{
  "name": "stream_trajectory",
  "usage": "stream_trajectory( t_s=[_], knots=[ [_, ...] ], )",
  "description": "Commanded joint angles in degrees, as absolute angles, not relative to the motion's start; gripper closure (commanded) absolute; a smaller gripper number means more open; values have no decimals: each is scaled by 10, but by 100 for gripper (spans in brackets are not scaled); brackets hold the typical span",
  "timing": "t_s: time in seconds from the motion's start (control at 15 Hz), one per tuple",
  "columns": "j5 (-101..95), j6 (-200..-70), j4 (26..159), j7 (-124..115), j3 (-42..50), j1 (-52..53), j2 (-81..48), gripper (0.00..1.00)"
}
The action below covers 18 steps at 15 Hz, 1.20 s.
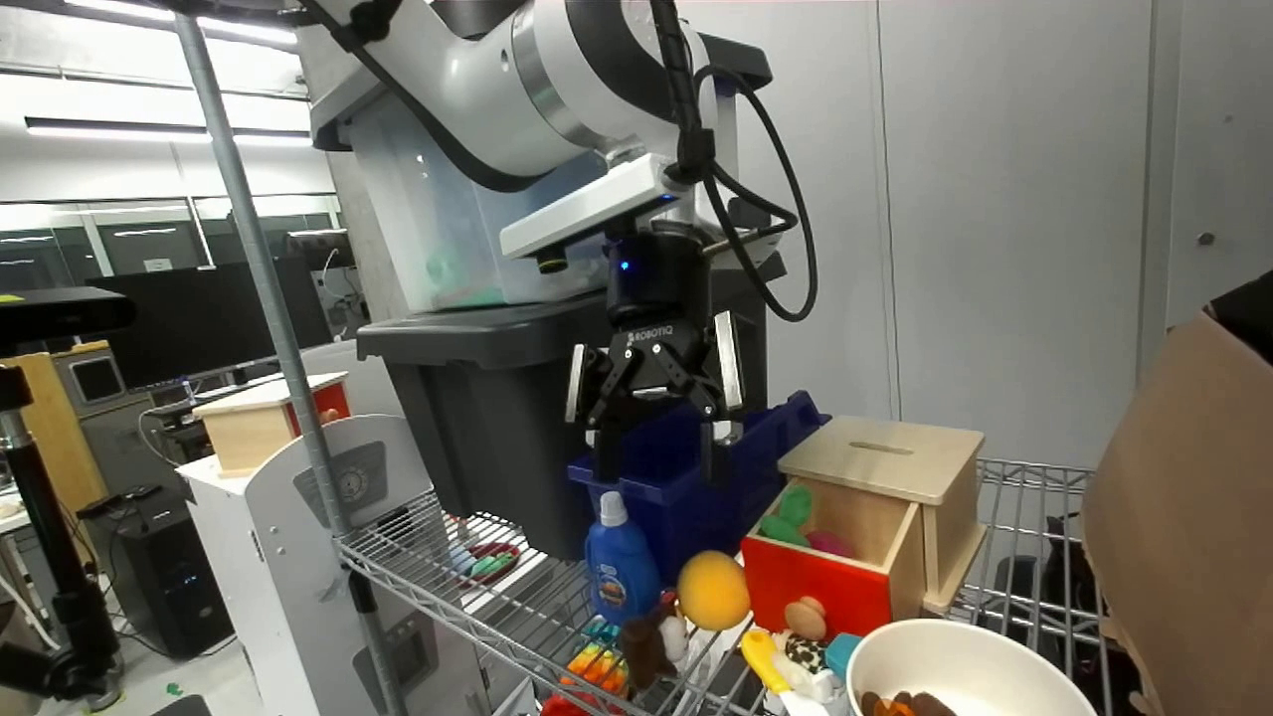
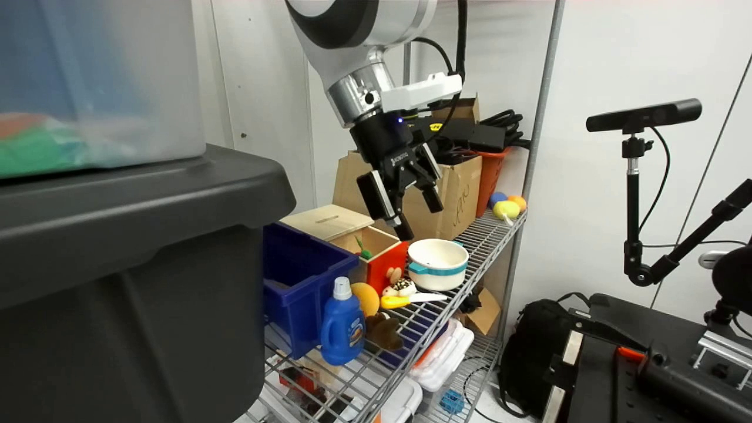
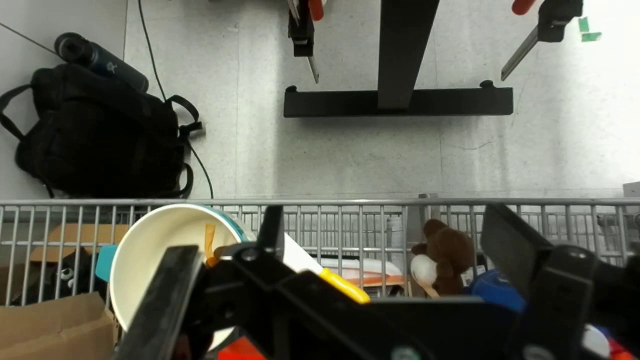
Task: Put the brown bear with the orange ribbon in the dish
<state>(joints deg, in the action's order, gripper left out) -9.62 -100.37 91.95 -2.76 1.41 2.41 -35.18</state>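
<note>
Hand (image 1: 659, 459): spread wide, held nothing, hung above the counter (image 3: 350, 202).
Ribbon bear (image 1: 927, 704): was inside the dish (image 3: 155, 245), lower than the hand, toward the wrist view's left edge.
Dish: job looked done; hand could likely leave.

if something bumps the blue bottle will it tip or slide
A high push would probably tip the blue bottle, which stands upright and taller than wide. Sliding may be uneven, since the wire shelf beneath has gaps. The bottle's smooth-looking sides might be slippery.
</note>
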Motion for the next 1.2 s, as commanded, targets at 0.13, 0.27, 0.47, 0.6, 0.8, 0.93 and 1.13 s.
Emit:
stream_trajectory(
  t_s=[0.13,0.27,0.47,0.6,0.8,0.93,1.13],
  knots=[
    [-72,-1048,1040,-47,19,0,-277,0],
    [-67,-1067,1076,-48,23,-10,-258,0],
    [-59,-1092,1129,-46,30,-24,-227,0],
    [-58,-1109,1158,-41,35,-32,-209,0],
    [-64,-1143,1188,-27,37,-39,-191,0],
    [-60,-1159,1214,-28,40,-43,-174,0],
    [-56,-1181,1262,-30,47,-51,-142,0]
  ],
)
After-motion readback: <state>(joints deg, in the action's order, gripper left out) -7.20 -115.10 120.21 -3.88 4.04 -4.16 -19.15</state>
